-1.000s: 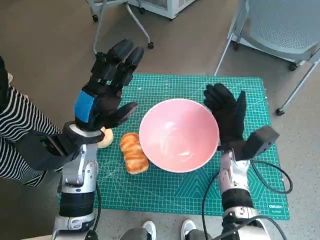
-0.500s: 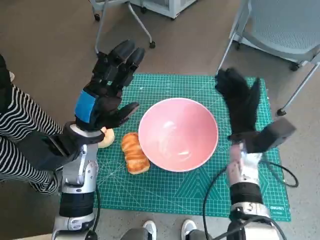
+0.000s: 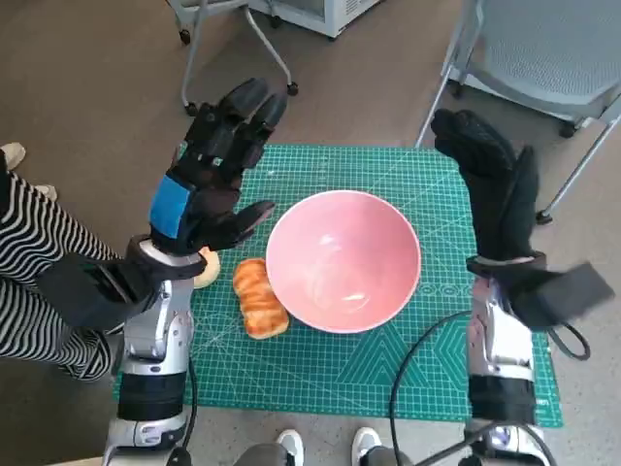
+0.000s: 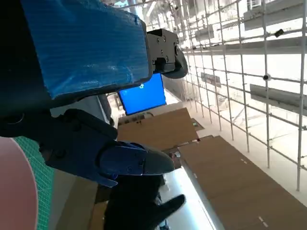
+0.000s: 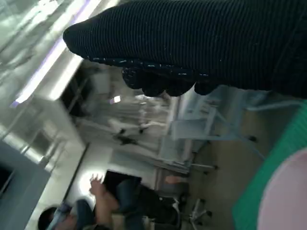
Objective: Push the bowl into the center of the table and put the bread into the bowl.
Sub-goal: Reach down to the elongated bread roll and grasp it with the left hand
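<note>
The pink bowl [image 3: 343, 260] sits upright about in the middle of the green cutting mat [image 3: 408, 359] that covers the table, its inside showing only a few pale glints. Just beside it, on the robot's left, lies the bread [image 3: 259, 296], a golden-brown twisted loaf lengthwise on the mat, touching or nearly touching the bowl's rim. Farther to that side a small round pale object [image 3: 207, 268] rests at the mat's edge, partly hidden under the left wrist; what it is cannot be told. The left hand [image 3: 215, 170] is raised above the mat's left far corner, blue tape facing up, fingers spread and extended, thumb pointing toward the bowl, holding nothing. The right hand [image 3: 498, 194] is lifted over the mat's right side, apart from the bowl, gloved fingers straight and loosely together, nothing in its grasp. In the right wrist view the glove runs as a dark band, and a blurred person [image 5: 120, 203] shows in the room beyond. A striped sleeve or trouser leg [image 3: 34, 282] shows left of the table, and chair legs [image 3: 233, 39] stand on the floor beyond it.
</note>
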`<action>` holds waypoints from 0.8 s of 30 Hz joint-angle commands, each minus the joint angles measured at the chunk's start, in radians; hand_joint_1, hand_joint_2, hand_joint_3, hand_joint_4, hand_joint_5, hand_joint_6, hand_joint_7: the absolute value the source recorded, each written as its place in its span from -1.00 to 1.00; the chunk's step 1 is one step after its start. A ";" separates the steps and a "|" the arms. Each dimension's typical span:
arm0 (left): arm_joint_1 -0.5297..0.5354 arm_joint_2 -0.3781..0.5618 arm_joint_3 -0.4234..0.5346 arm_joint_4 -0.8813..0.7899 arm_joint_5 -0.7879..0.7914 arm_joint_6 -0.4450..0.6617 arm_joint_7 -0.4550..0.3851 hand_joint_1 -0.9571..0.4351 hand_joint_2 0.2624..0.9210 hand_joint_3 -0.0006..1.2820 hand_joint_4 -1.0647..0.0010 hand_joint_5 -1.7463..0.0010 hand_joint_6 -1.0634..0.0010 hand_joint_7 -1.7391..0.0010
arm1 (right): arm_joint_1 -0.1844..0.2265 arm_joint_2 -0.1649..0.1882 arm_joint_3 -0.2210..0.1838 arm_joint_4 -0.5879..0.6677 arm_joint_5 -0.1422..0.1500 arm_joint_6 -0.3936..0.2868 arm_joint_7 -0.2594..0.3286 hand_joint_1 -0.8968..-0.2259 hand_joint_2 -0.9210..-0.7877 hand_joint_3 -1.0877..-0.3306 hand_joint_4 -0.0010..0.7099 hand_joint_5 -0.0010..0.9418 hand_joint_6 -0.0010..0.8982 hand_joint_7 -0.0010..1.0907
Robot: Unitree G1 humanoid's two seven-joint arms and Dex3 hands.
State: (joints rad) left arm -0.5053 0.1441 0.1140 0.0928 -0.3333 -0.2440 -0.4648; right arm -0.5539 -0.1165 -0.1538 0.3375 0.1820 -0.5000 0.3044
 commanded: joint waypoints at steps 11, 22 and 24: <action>-0.041 -0.022 -0.026 -0.011 -0.014 0.005 -0.011 -0.44 1.00 -0.57 0.73 0.92 1.00 0.40 | 0.089 -0.040 0.041 -0.159 -0.046 0.069 -0.019 -0.37 -1.00 -0.07 -0.51 -0.96 -0.85 0.03; -0.053 0.067 0.015 0.039 0.022 -0.064 -0.057 -0.42 1.00 -0.59 0.73 0.93 1.00 0.39 | 0.100 -0.039 0.058 -0.203 -0.053 0.097 -0.045 -0.35 -1.00 -0.08 -0.51 -0.97 -0.86 0.07; -0.065 0.128 0.032 0.078 0.052 -0.113 -0.083 -0.43 1.00 -0.60 0.73 0.93 1.00 0.39 | 0.102 -0.041 0.058 -0.208 -0.055 0.099 -0.049 -0.35 -1.00 -0.08 -0.51 -0.97 -0.86 0.07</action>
State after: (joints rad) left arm -0.5400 0.1855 0.1104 0.1251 -0.3214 -0.2884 -0.5180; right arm -0.4838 -0.1536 -0.1010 0.1347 0.1482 -0.4205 0.2677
